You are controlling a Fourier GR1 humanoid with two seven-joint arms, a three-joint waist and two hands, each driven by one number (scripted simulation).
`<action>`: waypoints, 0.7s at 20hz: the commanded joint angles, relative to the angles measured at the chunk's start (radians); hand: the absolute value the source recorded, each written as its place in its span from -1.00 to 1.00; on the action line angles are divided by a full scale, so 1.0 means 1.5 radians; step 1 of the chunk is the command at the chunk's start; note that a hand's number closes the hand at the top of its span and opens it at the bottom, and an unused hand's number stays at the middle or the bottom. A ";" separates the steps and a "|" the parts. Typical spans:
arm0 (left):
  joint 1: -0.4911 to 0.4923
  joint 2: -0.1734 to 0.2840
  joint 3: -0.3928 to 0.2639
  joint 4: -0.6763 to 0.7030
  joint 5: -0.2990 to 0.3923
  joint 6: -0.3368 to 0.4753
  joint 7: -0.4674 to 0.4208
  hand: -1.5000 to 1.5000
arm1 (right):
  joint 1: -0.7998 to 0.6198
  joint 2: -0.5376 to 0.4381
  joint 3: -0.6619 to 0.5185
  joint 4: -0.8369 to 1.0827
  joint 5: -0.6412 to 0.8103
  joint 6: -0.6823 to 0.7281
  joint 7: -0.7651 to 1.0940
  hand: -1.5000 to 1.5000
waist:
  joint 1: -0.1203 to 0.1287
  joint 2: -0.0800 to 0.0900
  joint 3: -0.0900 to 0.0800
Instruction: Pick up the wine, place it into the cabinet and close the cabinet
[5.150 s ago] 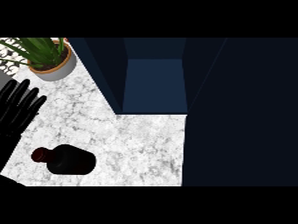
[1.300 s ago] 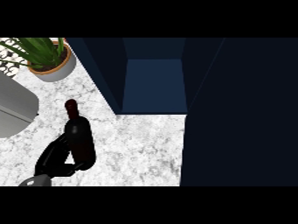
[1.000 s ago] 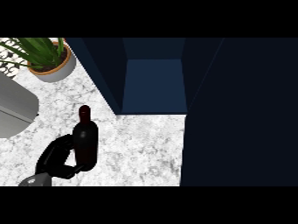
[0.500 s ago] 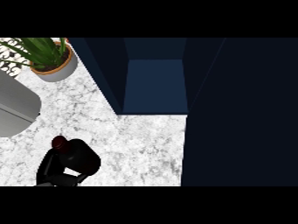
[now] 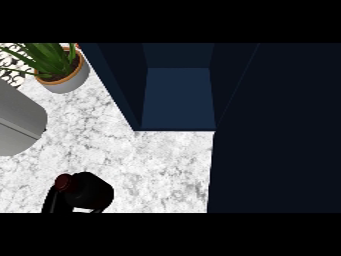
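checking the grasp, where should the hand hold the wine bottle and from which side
Grip the wine bottle round its wide body, from the left, as the left hand does now. From above the bottle looks upright, cap up, so a side wrap probably suits it. The cabinet is open.

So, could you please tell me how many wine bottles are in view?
1. The wine bottle is at the counter's near-left edge, held by the left robot hand. The open cabinet shows none inside, though its dark interior could hide something.
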 commanded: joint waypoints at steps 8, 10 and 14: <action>0.116 -0.048 -0.058 -0.286 0.082 -0.049 0.117 1.00 | 0.009 -0.006 -0.003 -0.043 -0.025 0.003 0.026 -1.00 | 0.000 0.002 -0.005; 0.156 -0.064 -0.081 -0.409 0.117 -0.034 0.221 1.00 | 0.019 0.006 0.013 -0.006 0.007 0.009 -0.017 -1.00 | 0.003 0.002 -0.004; 0.184 -0.065 -0.102 -0.514 0.155 -0.004 0.292 1.00 | 0.011 -0.029 -0.073 -0.011 -0.089 0.025 0.002 -1.00 | -0.001 0.003 -0.005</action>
